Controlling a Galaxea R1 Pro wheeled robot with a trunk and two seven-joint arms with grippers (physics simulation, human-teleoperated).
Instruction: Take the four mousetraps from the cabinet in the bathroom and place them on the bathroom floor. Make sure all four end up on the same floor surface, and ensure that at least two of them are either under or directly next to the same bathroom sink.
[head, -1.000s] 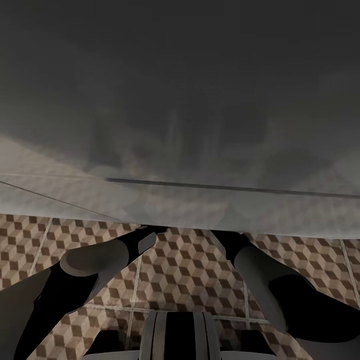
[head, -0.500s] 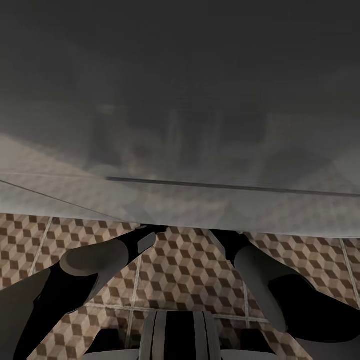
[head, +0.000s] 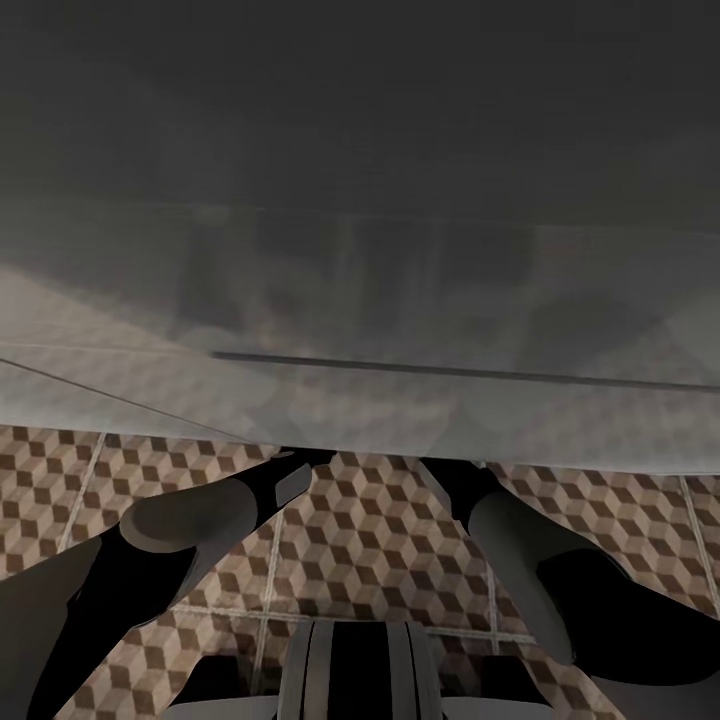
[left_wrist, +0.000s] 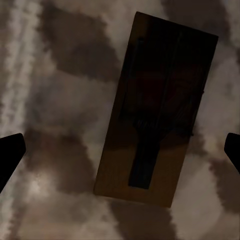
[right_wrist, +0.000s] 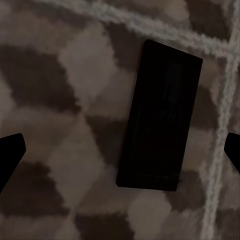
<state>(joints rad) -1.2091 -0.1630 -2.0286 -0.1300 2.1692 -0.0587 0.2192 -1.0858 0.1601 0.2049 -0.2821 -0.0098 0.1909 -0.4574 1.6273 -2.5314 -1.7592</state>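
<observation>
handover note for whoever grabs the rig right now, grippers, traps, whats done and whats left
Left gripper: open, fingertips wide apart, holding nothing; a mousetrap lies flat on the bathroom floor between them.
Right gripper: open, empty; a second mousetrap lies flat on the tiles beside a grout line.
Head view: both arms reach under a wide grey surface overhead, probably the sink, which hides the grippers.
Done: two traps appear set down on the floor.
Left: the other two traps are not accounted for here; likely back out, fetch them from the cabinet, and place them on the same floor.

2 mousetraps (left_wrist: 157, 107) (right_wrist: 161, 116), 2 arms (head: 190, 525) (head: 520, 545)
</observation>
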